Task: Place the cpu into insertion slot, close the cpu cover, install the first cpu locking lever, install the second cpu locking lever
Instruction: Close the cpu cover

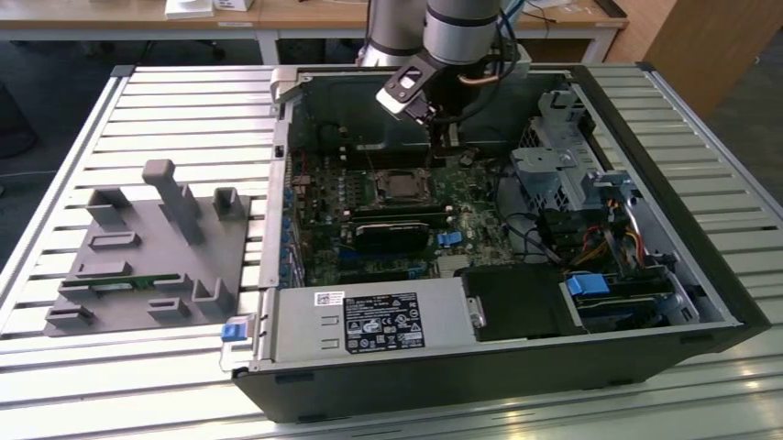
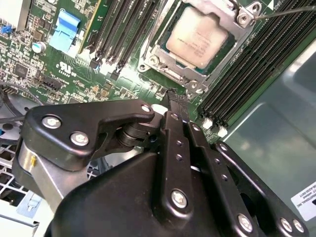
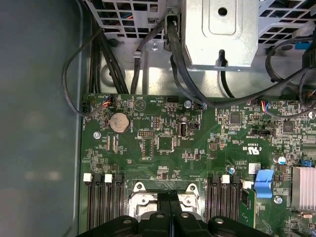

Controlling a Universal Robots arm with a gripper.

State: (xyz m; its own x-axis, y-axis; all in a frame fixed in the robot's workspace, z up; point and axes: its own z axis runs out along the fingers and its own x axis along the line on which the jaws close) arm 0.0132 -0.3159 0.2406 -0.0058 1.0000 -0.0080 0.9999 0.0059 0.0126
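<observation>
Chip, a flat square with a dull tan metal face, lies in the socket under the shiny silver frame cover; slim black jaws, pressed together, hang just beside.

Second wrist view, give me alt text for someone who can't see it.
The black end effector, shut, points at a green motherboard beside the cpu, which sits framed by the silver cpu cover.

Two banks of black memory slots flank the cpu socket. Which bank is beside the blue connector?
The bank away from the bare case wall; the blue connector stands just beside it. The other bank runs along that wall.
</observation>
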